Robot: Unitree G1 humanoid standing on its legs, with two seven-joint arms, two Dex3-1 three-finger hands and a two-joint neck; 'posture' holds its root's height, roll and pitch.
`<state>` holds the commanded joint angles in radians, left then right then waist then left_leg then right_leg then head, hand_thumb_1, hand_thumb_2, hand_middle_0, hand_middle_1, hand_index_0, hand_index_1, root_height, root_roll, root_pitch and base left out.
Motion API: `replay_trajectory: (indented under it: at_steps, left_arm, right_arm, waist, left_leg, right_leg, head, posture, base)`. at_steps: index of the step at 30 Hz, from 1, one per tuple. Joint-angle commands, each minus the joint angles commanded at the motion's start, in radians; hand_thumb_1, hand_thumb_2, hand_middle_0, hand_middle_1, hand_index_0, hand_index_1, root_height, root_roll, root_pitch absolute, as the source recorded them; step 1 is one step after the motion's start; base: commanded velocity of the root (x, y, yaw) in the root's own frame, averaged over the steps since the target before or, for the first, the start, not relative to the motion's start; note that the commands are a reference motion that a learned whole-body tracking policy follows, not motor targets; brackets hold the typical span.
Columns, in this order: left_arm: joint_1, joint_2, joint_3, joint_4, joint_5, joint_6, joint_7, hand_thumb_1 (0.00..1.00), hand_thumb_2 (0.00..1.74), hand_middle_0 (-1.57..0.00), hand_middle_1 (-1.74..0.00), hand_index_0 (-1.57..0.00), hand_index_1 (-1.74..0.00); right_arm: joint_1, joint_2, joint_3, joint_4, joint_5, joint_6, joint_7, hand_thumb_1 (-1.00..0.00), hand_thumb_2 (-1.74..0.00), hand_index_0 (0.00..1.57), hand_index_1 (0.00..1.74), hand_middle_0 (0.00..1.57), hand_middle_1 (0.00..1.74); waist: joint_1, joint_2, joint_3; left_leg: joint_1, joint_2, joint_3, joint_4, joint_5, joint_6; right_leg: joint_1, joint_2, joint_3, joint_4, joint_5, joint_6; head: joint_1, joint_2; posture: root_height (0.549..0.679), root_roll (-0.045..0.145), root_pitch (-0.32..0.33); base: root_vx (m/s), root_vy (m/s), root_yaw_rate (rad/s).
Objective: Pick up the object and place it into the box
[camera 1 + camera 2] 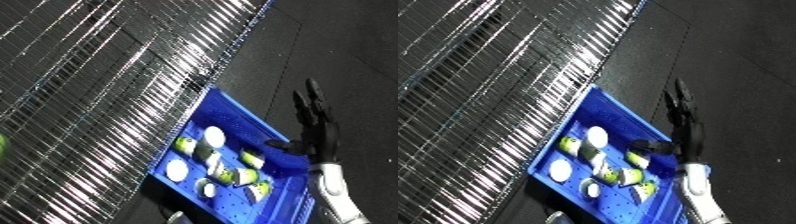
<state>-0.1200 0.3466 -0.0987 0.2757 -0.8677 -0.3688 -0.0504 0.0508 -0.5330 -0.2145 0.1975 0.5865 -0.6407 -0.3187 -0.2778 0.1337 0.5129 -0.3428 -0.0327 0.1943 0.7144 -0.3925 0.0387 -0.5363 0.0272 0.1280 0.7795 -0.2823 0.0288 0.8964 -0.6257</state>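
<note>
your view: a dark floor [346,55] carries the blue bin [233,109], which sits just beside a chrome wire shelf [98,90] running diagonally. green-and-white bottles [222,167] lie loose in the bin.

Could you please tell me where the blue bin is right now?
The blue bin sits low and centre in both eye views, beside the wire shelf, with the right hand at its right rim.

blue bin [233,107] | tilted in view | green-white objects [233,175] lying jumbled inside
</note>
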Motion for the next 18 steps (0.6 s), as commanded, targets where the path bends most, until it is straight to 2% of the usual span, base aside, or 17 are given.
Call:
replay_trajectory:
  at_steps: [4, 8, 13, 18]
  left_arm:
    - [0.008, 0.0, 0.002, -0.004, -0.004, 0.003, 0.0, 1.0, 1.74, -1.57, -1.74, -1.57, -1.74]
    - [0.017, 0.003, -0.004, -0.017, -0.003, 0.012, -0.001, 1.0, 1.74, -1.57, -1.74, -1.57, -1.74]
    - [0.002, 0.004, -0.026, -0.02, 0.008, 0.025, 0.005, 1.0, 1.74, -1.57, -1.74, -1.57, -1.74]
    - [-0.029, 0.0, -0.054, -0.008, 0.035, 0.04, 0.01, 1.0, 1.74, -1.57, -1.74, -1.57, -1.74]
  right_arm:
    - [0.013, 0.009, 0.008, -0.014, -0.015, 0.006, 0.018, 0.0, 0.0, 0.0, 0.0, 0.0, 0.0]
    - [0.023, 0.02, 0.03, -0.064, -0.06, 0.015, 0.033, 0.0, 0.0, 0.0, 0.0, 0.0, 0.0]
    - [-0.006, 0.023, 0.079, -0.142, -0.124, 0.049, 0.054, 0.0, 0.0, 0.0, 0.0, 0.0, 0.0]
    - [-0.07, 0.012, 0.137, -0.202, -0.141, 0.101, 0.105, 0.0, 0.0, 0.0, 0.0, 0.0, 0.0]
  waist:
    - [0.003, -0.004, 0.0]
    - [0.013, -0.014, -0.003]
    - [0.035, -0.03, -0.007]
    - [0.07, -0.046, -0.006]
  left_leg:
    - [0.001, 0.001, -0.005, 0.004, 0.004, -0.0024]
    - [0.001, 0.001, -0.016, 0.004, 0.008, -0.0035]
    - [-0.002, 0.001, -0.035, 0.002, 0.017, -0.0054]
    - [-0.007, 0.001, -0.059, 0.002, 0.033, -0.0114]
  right_leg:
    - [0.004, -0.0013, -0.004, 0.006, -0.005, -0.0031]
    - [0.011, -0.0027, -0.011, 0.008, -0.01, -0.0055]
    - [0.019, -0.005, -0.024, 0.006, -0.013, -0.0093]
    - [0.03, -0.0123, -0.041, 0.007, -0.015, -0.0125]
  head:
    - [-0.042, -0.004]
    - [-0.11, -0.001]
    - [-0.246, 0.006]
    - [-0.394, 0.022]
  posture:
    - [0.636, 0.101, 0.051]
    - [0.636, 0.102, 0.045]
    - [0.635, 0.102, 0.037]
    - [0.635, 0.101, 0.026]
  base:
    - [0.014, -0.023, 0.032]
    - [0.003, -0.054, 0.104]
    - [-0.013, -0.076, 0.134]
    - [-0.018, -0.096, 0.163]
